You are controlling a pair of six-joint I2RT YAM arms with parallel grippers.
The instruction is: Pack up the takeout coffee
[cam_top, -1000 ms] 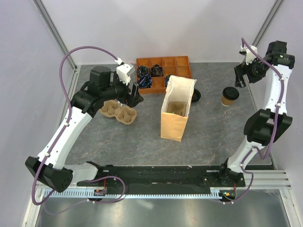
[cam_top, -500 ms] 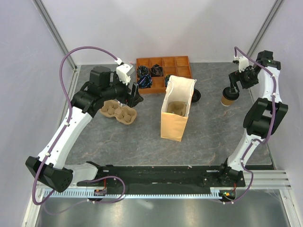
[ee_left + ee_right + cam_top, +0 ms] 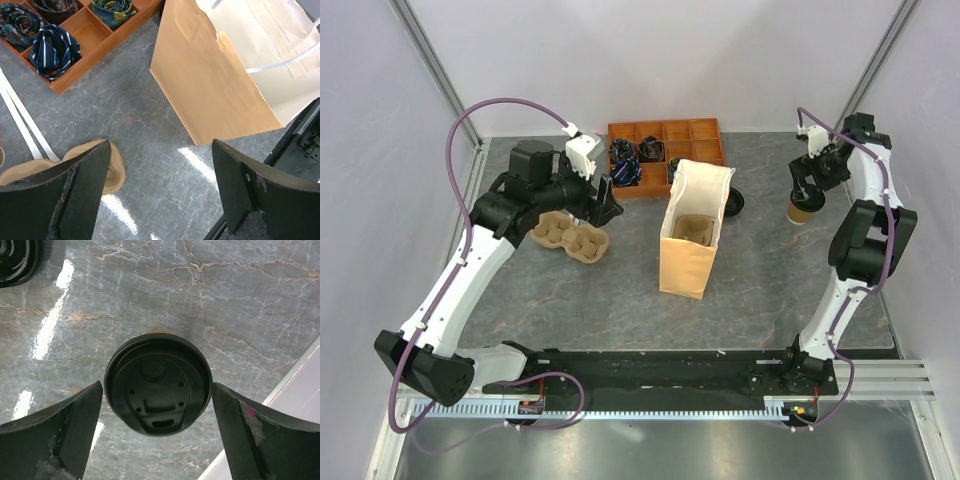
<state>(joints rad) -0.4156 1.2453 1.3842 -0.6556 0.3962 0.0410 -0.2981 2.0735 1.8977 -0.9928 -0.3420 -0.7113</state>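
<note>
The takeout coffee (image 3: 803, 210), a brown paper cup with a black lid (image 3: 157, 385), stands upright on the grey table at the right. My right gripper (image 3: 807, 190) hangs directly over it. In the right wrist view that gripper (image 3: 156, 390) is open, one finger on each side of the lid, with a thin gap at both sides. My left gripper (image 3: 605, 205) is open and holds nothing over bare table (image 3: 161, 145), between the pulp cup carrier (image 3: 570, 238) and the paper bag (image 3: 688, 255).
The tan bag (image 3: 210, 85) stands open at mid table with a tan insert inside. An orange divided tray (image 3: 705, 135) with rolled ties (image 3: 52, 50) sits behind it. A loose black lid (image 3: 732, 202) lies right of the bag. The table's right edge (image 3: 295, 390) is close to the cup.
My right arm has swung left and down from the far right, bringing its open gripper over the coffee cup. The left arm has not moved.
</note>
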